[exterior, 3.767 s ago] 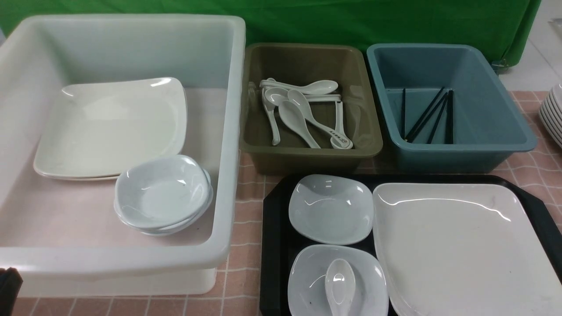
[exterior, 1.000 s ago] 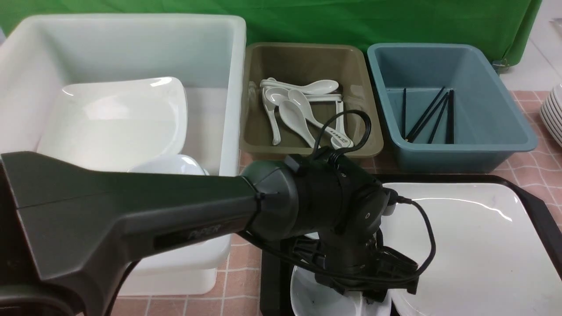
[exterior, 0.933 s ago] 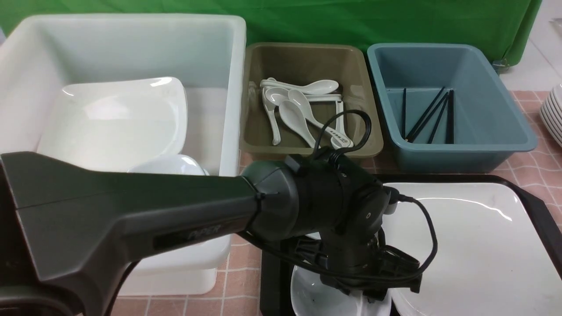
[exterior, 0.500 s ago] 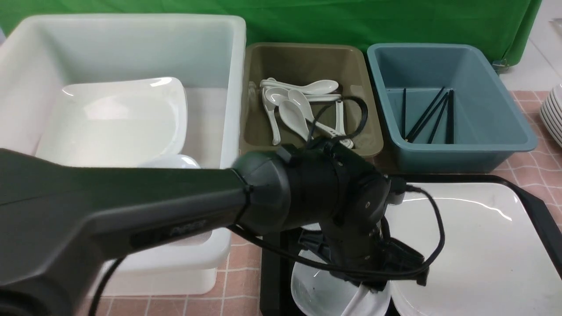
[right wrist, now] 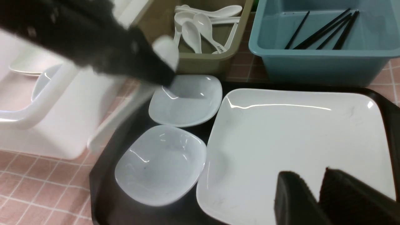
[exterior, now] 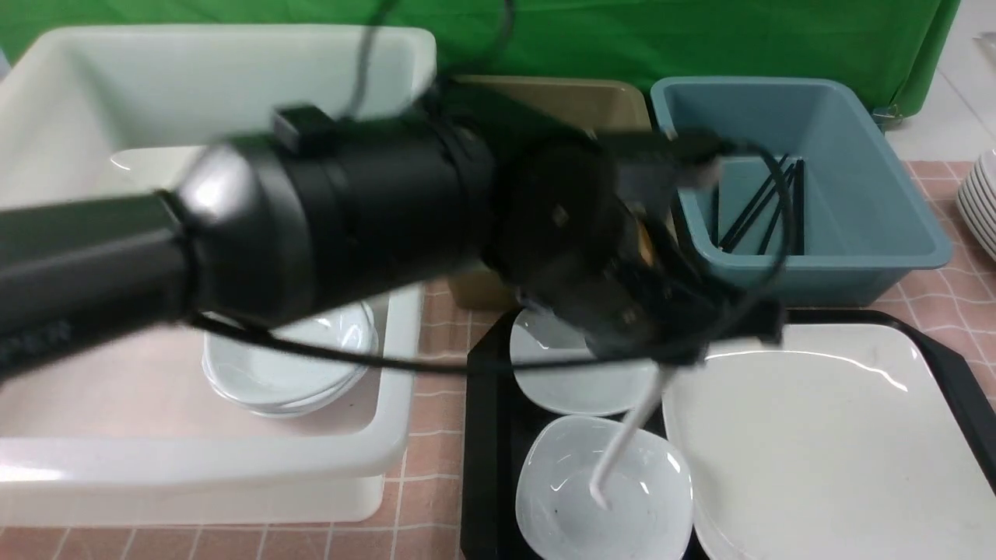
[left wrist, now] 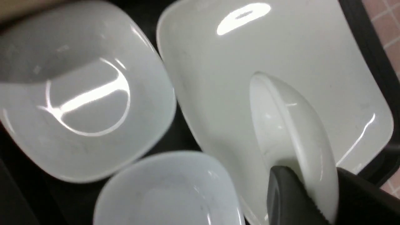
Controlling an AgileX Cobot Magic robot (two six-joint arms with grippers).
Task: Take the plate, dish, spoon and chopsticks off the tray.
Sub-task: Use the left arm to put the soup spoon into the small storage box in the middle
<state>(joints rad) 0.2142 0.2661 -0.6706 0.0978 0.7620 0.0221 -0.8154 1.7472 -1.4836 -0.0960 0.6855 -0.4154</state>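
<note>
Left hand [left wrist: 315, 193] clamped on the spoon [left wrist: 287, 125] by its bowl, above the tray [exterior: 484, 435]; a shallow grip on glossy glaze may let it slip.

No lettering can be read (dark marks on a binned spoon [right wrist: 215, 43] blur).

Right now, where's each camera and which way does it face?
Front: between the arms, facing forward over the tray to the blue tub; left arm crosses with the spoon.
Left wrist: looks down past the left gripper at the plate and small dishes.
Right wrist: just short of the plate, facing the blue tub; right gripper shows.
Shared: plate, small dishes.
</note>
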